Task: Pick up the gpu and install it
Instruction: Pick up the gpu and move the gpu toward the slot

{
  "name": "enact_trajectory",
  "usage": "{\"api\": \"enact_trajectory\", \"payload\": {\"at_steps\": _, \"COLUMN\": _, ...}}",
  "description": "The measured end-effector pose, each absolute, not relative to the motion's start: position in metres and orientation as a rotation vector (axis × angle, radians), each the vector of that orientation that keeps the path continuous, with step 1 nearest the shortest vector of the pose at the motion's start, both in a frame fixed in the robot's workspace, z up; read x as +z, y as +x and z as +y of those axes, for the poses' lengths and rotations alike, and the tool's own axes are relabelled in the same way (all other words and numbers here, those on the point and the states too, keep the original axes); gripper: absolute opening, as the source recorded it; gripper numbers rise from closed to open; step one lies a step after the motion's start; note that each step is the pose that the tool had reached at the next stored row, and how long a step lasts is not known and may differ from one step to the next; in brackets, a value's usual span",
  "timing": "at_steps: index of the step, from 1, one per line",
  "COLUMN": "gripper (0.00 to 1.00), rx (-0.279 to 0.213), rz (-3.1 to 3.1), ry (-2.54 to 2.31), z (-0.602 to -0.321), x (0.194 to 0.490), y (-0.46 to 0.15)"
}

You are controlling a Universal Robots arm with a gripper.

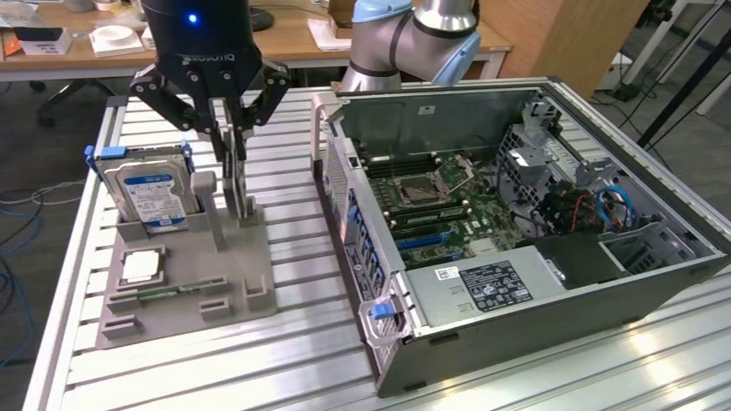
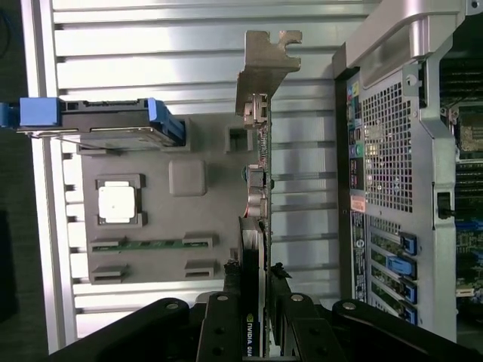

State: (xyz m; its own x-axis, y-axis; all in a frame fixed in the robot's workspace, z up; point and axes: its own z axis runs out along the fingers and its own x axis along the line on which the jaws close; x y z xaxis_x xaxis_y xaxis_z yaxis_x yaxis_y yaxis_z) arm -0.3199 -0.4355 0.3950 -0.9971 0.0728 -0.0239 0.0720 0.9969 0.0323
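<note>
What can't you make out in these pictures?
- Slim dark graphics card with silvery bracket: edge-on in wrist view, faces hidden; in exterior view the black pincer partly covers it.
- Silver hard drive's blue label: print too small, exterior view.
- Open grey computer case: cut off by the wrist view's edge.

gpu: 1 | hard drive: 1 | processor chip: 1 | memory strip: 1 | grey holder: 1 | computer case: 1

Wooden desk (cluttered) behind; blue cables on floor.
</note>
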Motion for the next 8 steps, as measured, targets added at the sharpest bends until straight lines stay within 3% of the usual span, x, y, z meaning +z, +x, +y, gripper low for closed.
{"api": "enact_trajectory", "payload": {"at_steps": 8, "gripper": 0.26, "rx": 0.049, "rz": 3.114, "ry": 0.113, "z": -0.436, "x": 0.407, "y": -0.32}}
